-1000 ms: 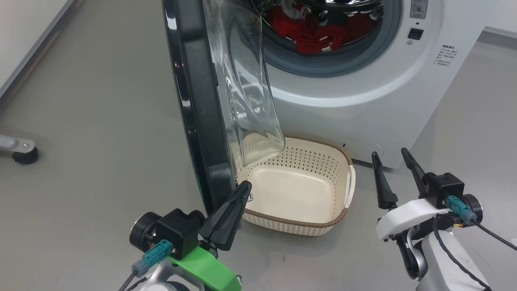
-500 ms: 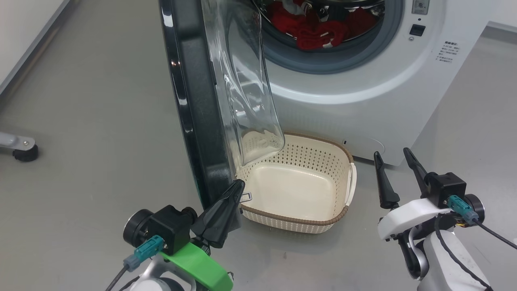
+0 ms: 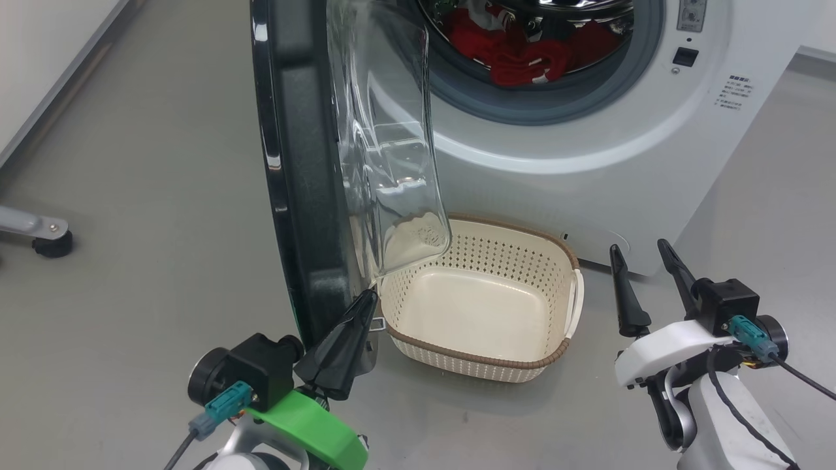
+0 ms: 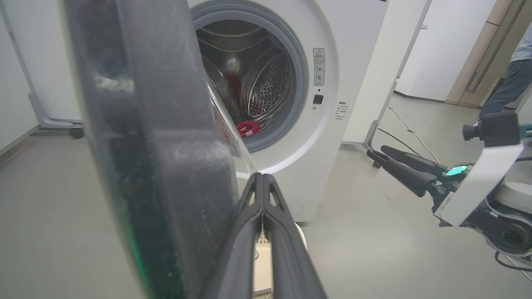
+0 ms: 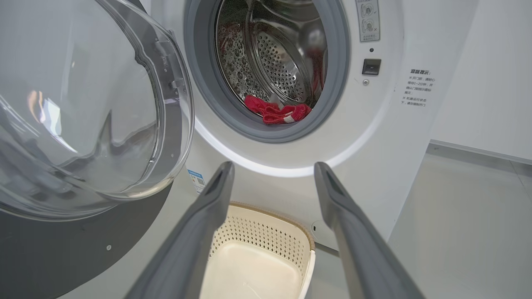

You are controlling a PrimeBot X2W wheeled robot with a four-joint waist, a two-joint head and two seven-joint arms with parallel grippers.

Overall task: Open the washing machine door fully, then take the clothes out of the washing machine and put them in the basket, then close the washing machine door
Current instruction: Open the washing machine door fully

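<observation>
door (image 3: 304, 163): glossy black rim, clear glass | basket (image 3: 496, 261): perforated plastic | clothes (image 3: 522, 62): soft red cloth

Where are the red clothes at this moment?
In the head view the clothes lie at top centre, in the washing machine drum behind the grey gasket, right of the open door and above the basket.

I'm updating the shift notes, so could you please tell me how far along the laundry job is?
Done: the washing machine door stands wide open. In hand: the shut left hand is at its lower edge, perhaps pushing. Left: the clothes lie in the washing machine, the basket is empty, the right hand is open; closing comes last.
</observation>
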